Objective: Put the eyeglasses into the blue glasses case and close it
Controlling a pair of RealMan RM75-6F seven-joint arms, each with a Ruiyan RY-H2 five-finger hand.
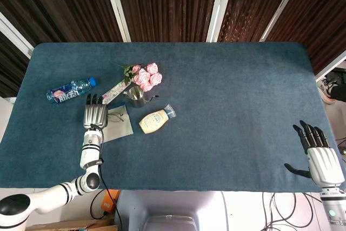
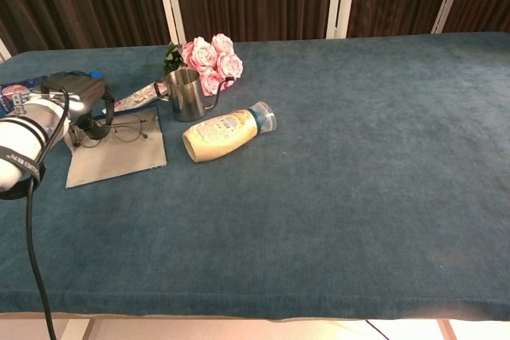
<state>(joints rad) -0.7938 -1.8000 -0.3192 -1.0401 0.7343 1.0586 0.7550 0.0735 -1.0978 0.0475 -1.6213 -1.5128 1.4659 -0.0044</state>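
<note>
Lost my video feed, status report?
Left hand at the eyeglasses, grasp unclear. Right hand open, idle. Eyeglasses on grey cloth. Metal cup close by.

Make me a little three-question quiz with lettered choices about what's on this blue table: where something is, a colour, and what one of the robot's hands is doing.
1. Where do the eyeglasses lie?
A. on the grey cloth
B. inside the metal cup
C. at the table's right edge

2. What colour are the roses?
A. yellow
B. pink
C. white

3. The right hand is:
A. gripping the bottle
B. pressing the cloth
C. open, holding nothing

Answers:
A, the eyeglasses sit on the grey cloth.
B, the roses are pink.
C, the right hand has spread fingers, nothing in it.
</note>
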